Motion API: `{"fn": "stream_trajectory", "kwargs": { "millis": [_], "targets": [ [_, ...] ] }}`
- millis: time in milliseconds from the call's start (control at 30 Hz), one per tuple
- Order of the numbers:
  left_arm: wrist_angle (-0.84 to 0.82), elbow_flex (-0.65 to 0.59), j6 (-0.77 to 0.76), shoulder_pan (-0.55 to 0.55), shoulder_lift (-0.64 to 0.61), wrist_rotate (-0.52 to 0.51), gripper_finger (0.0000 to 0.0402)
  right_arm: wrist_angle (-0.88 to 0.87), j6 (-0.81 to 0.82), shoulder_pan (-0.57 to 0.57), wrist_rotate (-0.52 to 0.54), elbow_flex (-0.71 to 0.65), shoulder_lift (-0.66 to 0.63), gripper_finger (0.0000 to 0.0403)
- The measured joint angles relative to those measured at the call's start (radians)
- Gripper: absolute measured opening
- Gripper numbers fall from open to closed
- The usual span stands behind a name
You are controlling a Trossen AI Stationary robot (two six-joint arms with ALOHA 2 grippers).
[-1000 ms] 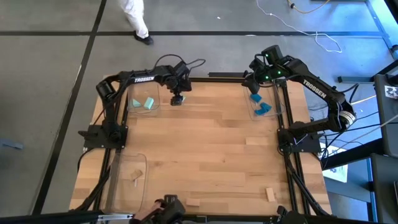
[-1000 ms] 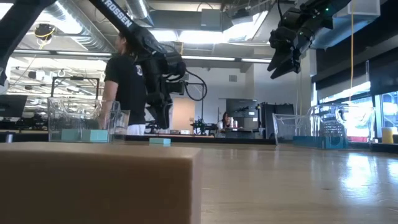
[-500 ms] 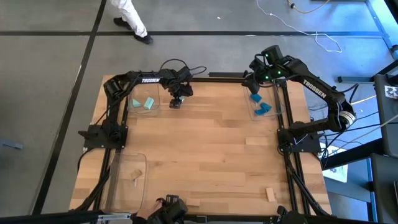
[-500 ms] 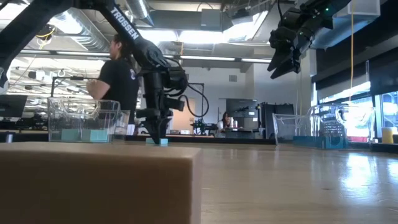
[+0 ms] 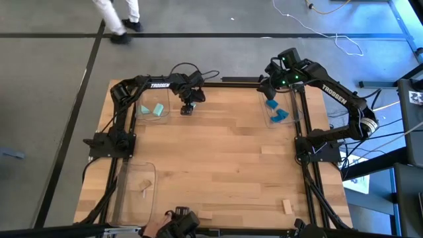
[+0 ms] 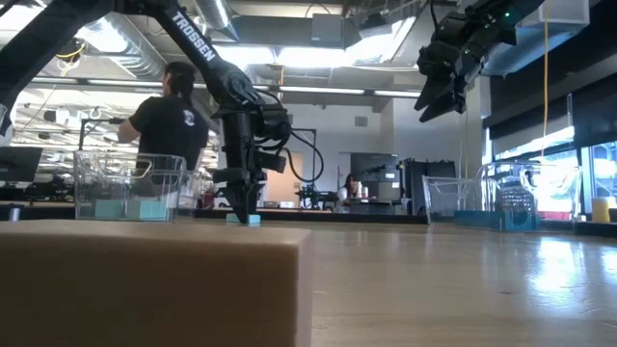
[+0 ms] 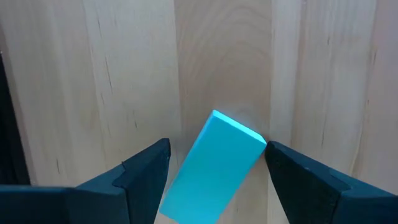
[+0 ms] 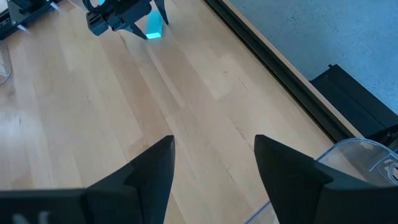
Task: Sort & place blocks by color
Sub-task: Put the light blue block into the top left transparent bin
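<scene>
While the left claw (image 7: 214,165) stood lowered to the surface (image 5: 225,158), spread wide, a mint-teal block (image 7: 214,168) lay askew between its fingers, ungripped; the right claw (image 8: 214,165) hung open, empty.

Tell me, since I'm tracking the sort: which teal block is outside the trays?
The teal block between the open left end effector's fingers, lying on the bare table; the others sit inside the clear tray.

A wooden table (image 5: 225,158) carries three clear trays (image 5: 151,110), a teal block (image 7: 214,168) and two wood blocks (image 5: 287,206) at the near edge.
</scene>
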Motion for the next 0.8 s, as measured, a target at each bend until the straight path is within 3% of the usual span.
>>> {"fn": "stream_trajectory", "kwargs": {
  "millis": [267, 567, 800],
  "targets": [
    [0.007, -0.002, -0.006, -0.004, 0.002, -0.017, 0.0241, 0.000, 0.000, 0.000, 0.000, 0.000, 0.000, 0.0221],
    [-0.022, -0.002, -0.073, -0.024, 0.002, 0.013, 0.0117, 0.000, 0.000, 0.000, 0.000, 0.000, 0.000, 0.0221],
    [-0.028, -0.006, -0.156, -0.036, -0.021, 0.018, 0.0116, 0.000, 0.000, 0.000, 0.000, 0.000, 0.000, 0.0221]
  ]
}}
